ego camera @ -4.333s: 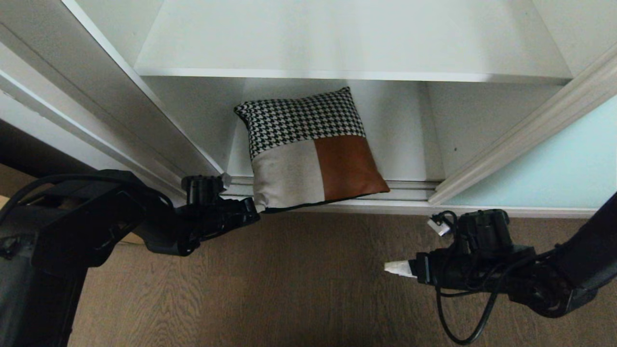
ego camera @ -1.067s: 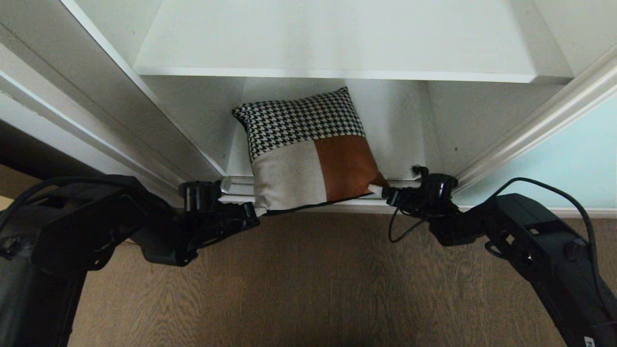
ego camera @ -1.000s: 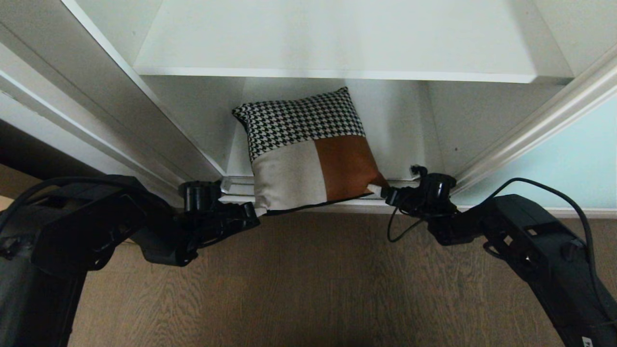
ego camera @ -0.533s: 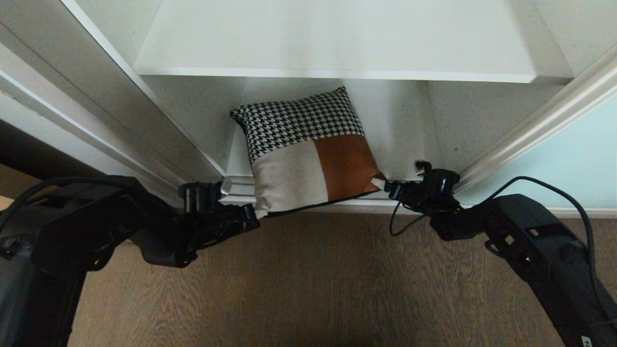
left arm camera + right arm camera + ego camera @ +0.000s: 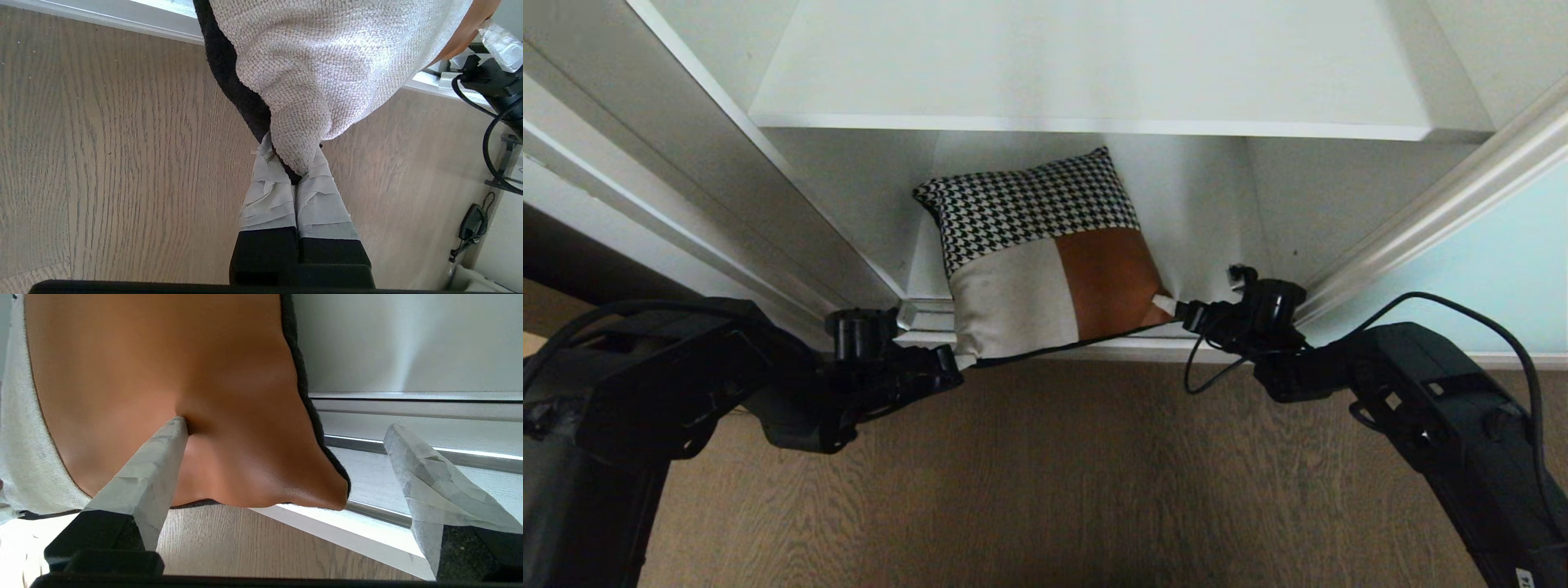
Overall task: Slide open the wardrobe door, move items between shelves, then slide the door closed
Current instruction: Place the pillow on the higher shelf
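Observation:
A patchwork cushion [image 5: 1045,253], houndstooth on top with beige and rust-orange panels below, leans on the lower shelf [image 5: 1209,245] and overhangs its front edge. My left gripper [image 5: 954,358] is shut on the cushion's beige corner; the left wrist view shows the taped left gripper [image 5: 292,163] pinching that cushion [image 5: 327,61]. My right gripper [image 5: 1168,306] stands open at the rust corner. In the right wrist view the right gripper [image 5: 286,426] straddles that corner, one finger [image 5: 159,457] denting the rust panel [image 5: 163,355]. The sliding wardrobe door [image 5: 1486,278] stands slid to the right.
An upper shelf [image 5: 1094,65] juts out above the cushion. The door track [image 5: 1225,347] runs along the wardrobe's bottom edge. The wardrobe's left side wall [image 5: 727,180] slants close by my left arm. Brown wood-grain floor [image 5: 1045,490] lies in front.
My right arm swung in from over the floor to the cushion's rust corner and, over the last second, crept slightly farther in. The left gripper kept its hold.

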